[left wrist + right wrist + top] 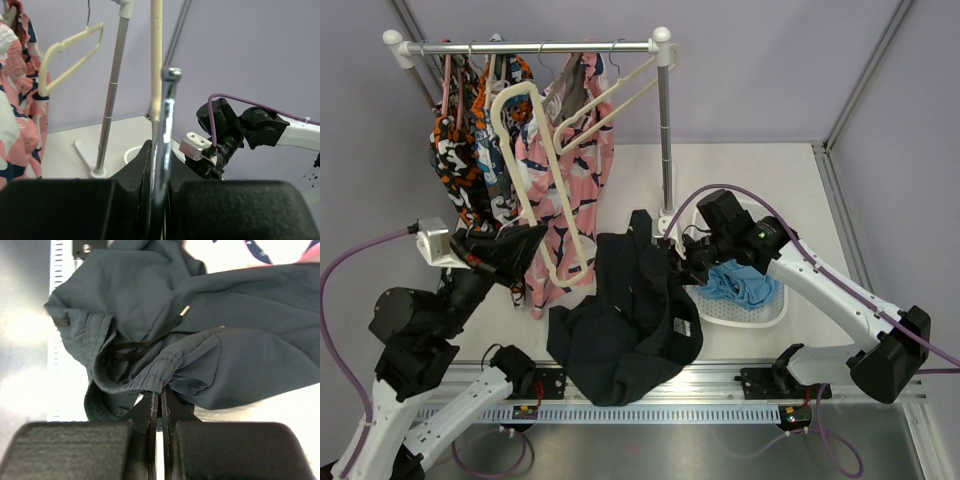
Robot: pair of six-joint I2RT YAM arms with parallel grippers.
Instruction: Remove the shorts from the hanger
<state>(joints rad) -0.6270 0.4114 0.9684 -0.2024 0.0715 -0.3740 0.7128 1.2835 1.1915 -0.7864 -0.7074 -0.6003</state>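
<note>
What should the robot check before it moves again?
1. Right gripper pinching the navy shorts at the waistband: ok.
2. Left gripper shut on the cream hanger: ok.
3. Navy shorts fully clear of the hanger: cannot tell, their edges sit close in the top view.
4. Blue shorts in the white basket: ok.

Overhead view plus close wrist views
</note>
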